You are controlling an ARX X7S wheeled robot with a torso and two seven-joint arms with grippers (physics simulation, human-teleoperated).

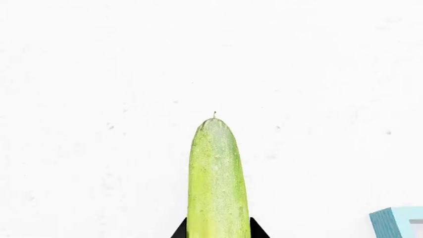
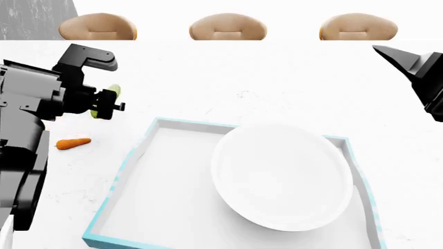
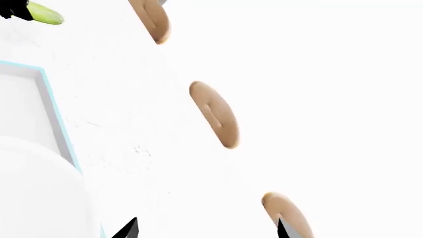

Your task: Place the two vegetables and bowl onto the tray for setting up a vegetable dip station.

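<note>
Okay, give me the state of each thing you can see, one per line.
Cucumber: held off the table in the left gripper.
Carrot: lying on the table, outside the tray.
Bowl: upright in the tray.
Tray: holds only the bowl.
Right gripper: open, empty.

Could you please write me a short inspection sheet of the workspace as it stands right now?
Surface: white speckled tabletop, bare apart from the items below.
Job's things: large glossy white round bowl sits inside the shallow rectangular tray with light blue rim; small orange carrot lies on the table outside the tray; pale yellow-green cucumber is held off the table.
Clutter: nothing seen.
Pincers: left pincer is shut on the cucumber, beside the tray; right pincer is open, empty and raised.
Cables: nothing seen.
Surroundings: three tan rounded chair backs along the table's far edge; a grey panel behind.
</note>
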